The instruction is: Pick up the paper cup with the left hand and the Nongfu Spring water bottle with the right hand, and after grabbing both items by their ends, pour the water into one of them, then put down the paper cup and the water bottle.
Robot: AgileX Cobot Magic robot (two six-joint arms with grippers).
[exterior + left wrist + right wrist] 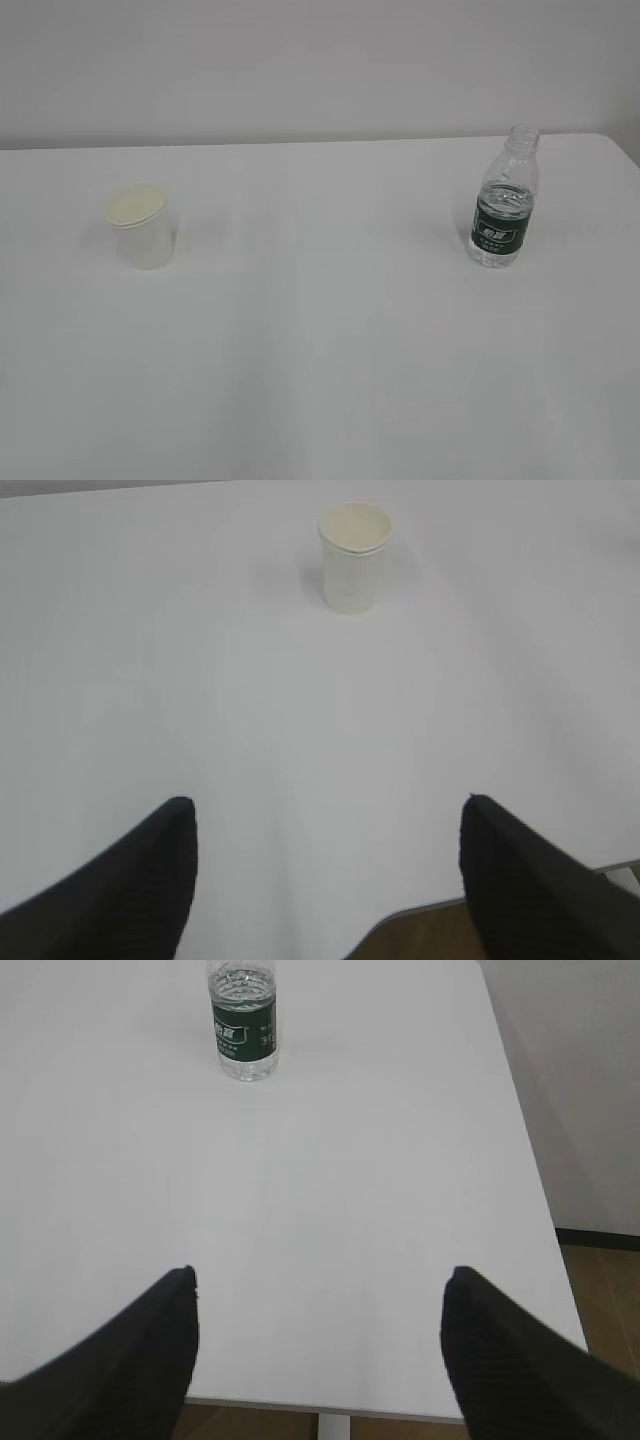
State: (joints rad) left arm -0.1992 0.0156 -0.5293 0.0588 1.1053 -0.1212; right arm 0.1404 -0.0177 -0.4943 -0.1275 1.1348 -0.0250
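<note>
The white paper cup [143, 226] stands upright on the left of the white table [320, 330]; its inside is pale cream. In the left wrist view the paper cup [354, 557] is far ahead of my left gripper [328, 802], which is open and holds nothing. The Nongfu Spring water bottle [504, 200] stands upright at the right, capless, with a dark green label and water in its lower part. The right wrist view shows the bottle [242, 1022] far ahead and a little left of my open right gripper [320, 1272]. Neither arm shows in the exterior view.
Both grippers hang over the table's near edge [330, 1408], with brown floor [420, 940] below. The table's right edge [525, 1150] runs well to the right of the bottle, beside a pale wall [590, 1080]. A plain wall [320, 60] stands behind the table.
</note>
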